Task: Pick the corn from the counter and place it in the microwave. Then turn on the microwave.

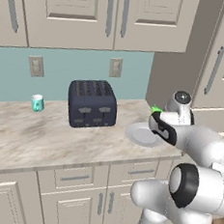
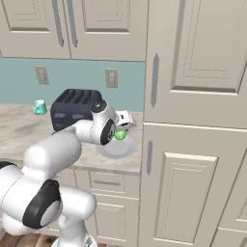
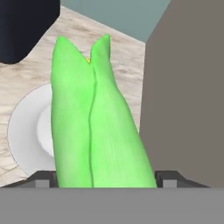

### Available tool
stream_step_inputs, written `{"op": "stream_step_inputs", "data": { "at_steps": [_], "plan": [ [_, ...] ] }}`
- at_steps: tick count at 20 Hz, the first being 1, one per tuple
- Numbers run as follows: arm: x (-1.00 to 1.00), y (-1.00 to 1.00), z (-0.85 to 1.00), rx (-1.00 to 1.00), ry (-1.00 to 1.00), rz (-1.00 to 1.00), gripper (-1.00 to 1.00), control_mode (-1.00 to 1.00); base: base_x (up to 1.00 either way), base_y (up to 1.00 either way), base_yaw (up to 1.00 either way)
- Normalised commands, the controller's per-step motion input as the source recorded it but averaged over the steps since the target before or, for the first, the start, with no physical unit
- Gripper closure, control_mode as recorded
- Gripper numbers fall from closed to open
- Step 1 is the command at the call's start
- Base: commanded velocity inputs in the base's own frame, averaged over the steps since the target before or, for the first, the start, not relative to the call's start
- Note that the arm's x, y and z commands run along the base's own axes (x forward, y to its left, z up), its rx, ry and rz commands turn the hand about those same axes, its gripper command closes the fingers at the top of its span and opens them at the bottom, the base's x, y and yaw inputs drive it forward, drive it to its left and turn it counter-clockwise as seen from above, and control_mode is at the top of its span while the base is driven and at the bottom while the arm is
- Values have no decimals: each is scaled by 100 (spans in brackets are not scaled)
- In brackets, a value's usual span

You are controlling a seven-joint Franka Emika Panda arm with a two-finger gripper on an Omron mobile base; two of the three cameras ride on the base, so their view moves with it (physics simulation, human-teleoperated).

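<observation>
The corn [image 3: 96,122], a bright green cob in pointed husk leaves, sits between my gripper's [image 3: 105,179] fingers and reaches forward over a white plate [image 3: 26,131]. From the base views the corn [image 1: 156,109] [image 2: 119,135] hangs just above the plate [image 1: 136,134] at the right end of the beige marbled counter [image 1: 43,136]. My gripper [image 1: 158,119] [image 2: 123,126] is shut on the cob's near end. The microwave is out of view.
A dark toaster [image 1: 92,104] stands left of the plate, and a small teal cup [image 1: 37,103] stands farther left. A tall cream cabinet [image 2: 193,144] rises right beside the plate. Wall cupboards [image 1: 94,15] hang above the counter.
</observation>
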Motion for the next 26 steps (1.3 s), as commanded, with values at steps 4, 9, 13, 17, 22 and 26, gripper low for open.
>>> {"op": "stream_step_inputs", "data": {
  "at_steps": [4,9,13,17,22,26],
  "plan": [
    [-34,12,20,1,0,0,100,-100,0,0,0],
    [-33,10,25,1,0,-2,100,-100,0,0,0],
    [-35,5,30,2,0,-2,100,-100,0,0,0],
    [-36,2,33,3,0,-1,100,-100,0,0,0],
    [-35,0,31,3,0,0,100,-100,0,0,0],
    [-36,1,30,2,0,0,100,-100,0,0,0]
  ]
}}
